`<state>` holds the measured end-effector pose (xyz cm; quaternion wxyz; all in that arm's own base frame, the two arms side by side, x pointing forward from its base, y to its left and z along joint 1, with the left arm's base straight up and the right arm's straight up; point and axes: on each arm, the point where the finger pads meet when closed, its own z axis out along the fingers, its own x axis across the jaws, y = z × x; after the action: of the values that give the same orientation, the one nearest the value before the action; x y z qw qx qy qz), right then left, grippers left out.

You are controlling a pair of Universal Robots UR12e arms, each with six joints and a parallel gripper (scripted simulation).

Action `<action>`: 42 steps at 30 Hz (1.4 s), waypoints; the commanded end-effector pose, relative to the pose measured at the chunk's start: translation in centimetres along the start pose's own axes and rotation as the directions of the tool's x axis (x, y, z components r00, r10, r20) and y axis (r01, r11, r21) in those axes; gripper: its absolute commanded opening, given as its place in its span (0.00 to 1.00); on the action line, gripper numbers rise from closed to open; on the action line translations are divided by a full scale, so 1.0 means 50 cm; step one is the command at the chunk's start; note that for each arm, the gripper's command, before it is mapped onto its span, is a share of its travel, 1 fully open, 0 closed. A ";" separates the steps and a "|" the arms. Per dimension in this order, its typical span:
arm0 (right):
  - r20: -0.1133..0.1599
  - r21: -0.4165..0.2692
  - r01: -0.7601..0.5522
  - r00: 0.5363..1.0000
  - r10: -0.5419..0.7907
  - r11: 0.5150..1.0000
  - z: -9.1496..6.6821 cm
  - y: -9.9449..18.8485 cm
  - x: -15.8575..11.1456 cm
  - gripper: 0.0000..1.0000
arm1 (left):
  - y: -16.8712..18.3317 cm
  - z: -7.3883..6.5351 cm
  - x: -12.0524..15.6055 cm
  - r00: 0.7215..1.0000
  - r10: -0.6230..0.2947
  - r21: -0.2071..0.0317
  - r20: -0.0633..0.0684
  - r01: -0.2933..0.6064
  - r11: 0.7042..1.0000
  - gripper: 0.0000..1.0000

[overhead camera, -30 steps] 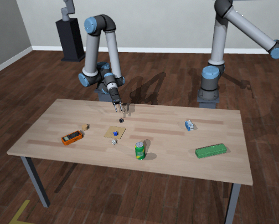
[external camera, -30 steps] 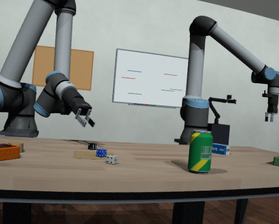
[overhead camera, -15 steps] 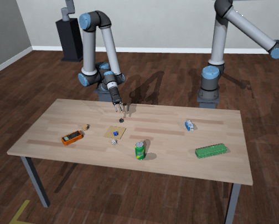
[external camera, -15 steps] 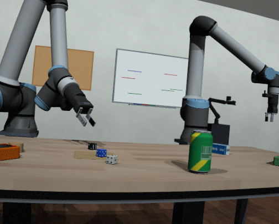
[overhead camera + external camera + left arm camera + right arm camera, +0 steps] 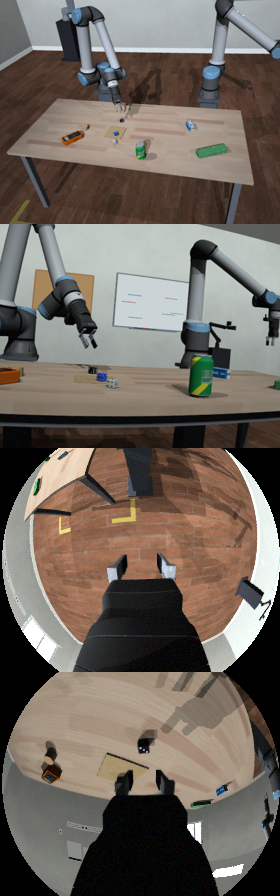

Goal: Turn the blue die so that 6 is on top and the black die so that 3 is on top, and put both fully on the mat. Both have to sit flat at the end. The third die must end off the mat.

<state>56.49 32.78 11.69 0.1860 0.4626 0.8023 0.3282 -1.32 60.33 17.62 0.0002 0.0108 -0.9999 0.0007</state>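
Right gripper [image 5: 119,110] [image 5: 91,347] [image 5: 144,775] open and aslant, black die [image 5: 121,120] [image 5: 93,370] [image 5: 144,746] flat off the mat [image 5: 110,132] [image 5: 86,379] [image 5: 116,766].

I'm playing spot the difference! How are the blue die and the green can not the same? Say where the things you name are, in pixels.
The blue die [image 5: 116,133] [image 5: 101,376] is a small cube, but the green can [image 5: 140,151] [image 5: 200,376] is tall and round. The blue die has spots, while the green can has yellow stripes. The blue die sits on the mat [image 5: 111,129] [image 5: 116,767]; the green can stands off it. No pincer holds either one.
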 end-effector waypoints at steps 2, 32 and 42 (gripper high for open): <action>0.004 0.156 0.003 1.000 -0.004 0.988 0.010 0.012 0.002 0.79 | 0.001 -0.002 0.000 1.000 0.000 -0.002 0.000 0.000 1.000 1.00; 0.004 0.650 -0.001 1.000 -0.002 0.760 0.017 0.075 0.001 0.79 | 0.001 -0.002 0.000 1.000 0.000 -0.002 0.000 0.000 1.000 1.00; 0.004 0.696 -0.003 1.000 0.000 0.718 0.015 0.083 0.000 0.79 | 0.001 -0.002 0.000 1.000 0.000 -0.002 0.000 0.000 1.000 1.00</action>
<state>59.37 34.45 13.85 0.0061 0.4996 0.8661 0.0123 -1.32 60.33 17.62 0.0002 0.0108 -0.9999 0.0007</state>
